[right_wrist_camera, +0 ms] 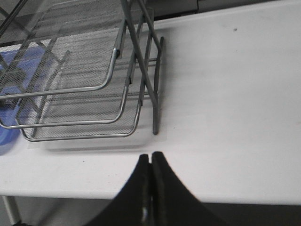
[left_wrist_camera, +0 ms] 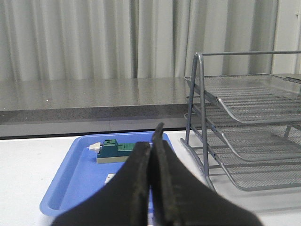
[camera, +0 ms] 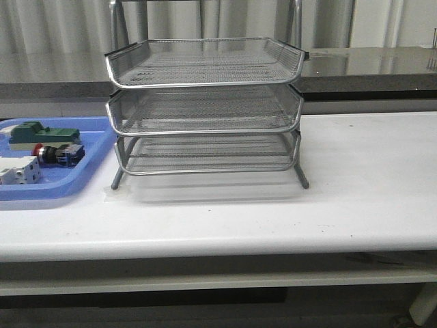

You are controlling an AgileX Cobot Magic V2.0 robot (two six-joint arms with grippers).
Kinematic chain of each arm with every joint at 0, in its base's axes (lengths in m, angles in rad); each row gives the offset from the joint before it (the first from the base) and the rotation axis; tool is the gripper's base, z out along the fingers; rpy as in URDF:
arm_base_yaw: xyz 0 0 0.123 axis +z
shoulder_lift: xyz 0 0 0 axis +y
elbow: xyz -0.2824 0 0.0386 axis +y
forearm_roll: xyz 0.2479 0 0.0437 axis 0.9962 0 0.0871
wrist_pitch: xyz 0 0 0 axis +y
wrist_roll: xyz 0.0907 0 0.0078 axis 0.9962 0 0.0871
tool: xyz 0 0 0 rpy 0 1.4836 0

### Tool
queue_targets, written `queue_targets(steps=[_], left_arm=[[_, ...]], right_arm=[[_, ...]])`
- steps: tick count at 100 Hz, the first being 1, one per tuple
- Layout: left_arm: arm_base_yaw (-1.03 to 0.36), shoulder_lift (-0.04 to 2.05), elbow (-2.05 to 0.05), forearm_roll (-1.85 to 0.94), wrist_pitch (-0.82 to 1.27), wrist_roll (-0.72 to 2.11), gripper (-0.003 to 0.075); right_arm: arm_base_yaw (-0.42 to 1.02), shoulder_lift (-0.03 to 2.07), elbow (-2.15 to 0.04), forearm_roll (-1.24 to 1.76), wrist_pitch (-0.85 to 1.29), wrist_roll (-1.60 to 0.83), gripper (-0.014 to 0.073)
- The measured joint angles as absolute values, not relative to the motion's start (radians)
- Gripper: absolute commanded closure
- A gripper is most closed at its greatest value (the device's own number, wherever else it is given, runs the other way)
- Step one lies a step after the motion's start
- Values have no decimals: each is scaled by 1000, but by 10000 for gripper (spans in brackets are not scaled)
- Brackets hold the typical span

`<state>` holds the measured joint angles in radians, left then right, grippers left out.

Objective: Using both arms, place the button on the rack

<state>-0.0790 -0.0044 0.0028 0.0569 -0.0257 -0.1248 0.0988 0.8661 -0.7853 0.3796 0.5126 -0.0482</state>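
On white surface (camera: 369, 205): rack (camera: 205, 109), three mesh tiers, standing centrally. Just beside rack, toward robot's left: blue tray (camera: 95, 160). Inside tray: button (camera: 58, 154) lying on its side, red head pointing left, between green block (camera: 42, 133) behind and white block (camera: 19, 169) in front. Left claw (left_wrist_camera: 150, 155) fully closed, gripping nothing, held up in front of tray, short of its near end. Right claw (right_wrist_camera: 151, 162) likewise closed and empty, held up well short of rack, pointing toward its front right leg. Button untouched, apart from rack.
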Motion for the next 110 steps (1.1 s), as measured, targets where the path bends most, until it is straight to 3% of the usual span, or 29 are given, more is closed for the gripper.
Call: queue_targets(steps=[21,28,46,51,81,110], left_arm=[[-79,-4,3,57,-26,-125,741],[-79,-4,3,57,-26,-125,741],[-79,-4,3,57,-26,-125,741],[-79,-4,3,57,-26,-125,741],[-79,-4,3,57,-26,-125,741],[-79,-4,3,57,-26,-125,741]], right_arm=[[99,1003,-785,523,508,-48,622],[99,1048,-785,548,510,-48,538],[126,1158,-785,593,536,-48,198],[151,1183,-785,607,533,-48,163],[297,1331,-785,705,379,-48,160],[309,1460,-849,745,294,-48,160]])
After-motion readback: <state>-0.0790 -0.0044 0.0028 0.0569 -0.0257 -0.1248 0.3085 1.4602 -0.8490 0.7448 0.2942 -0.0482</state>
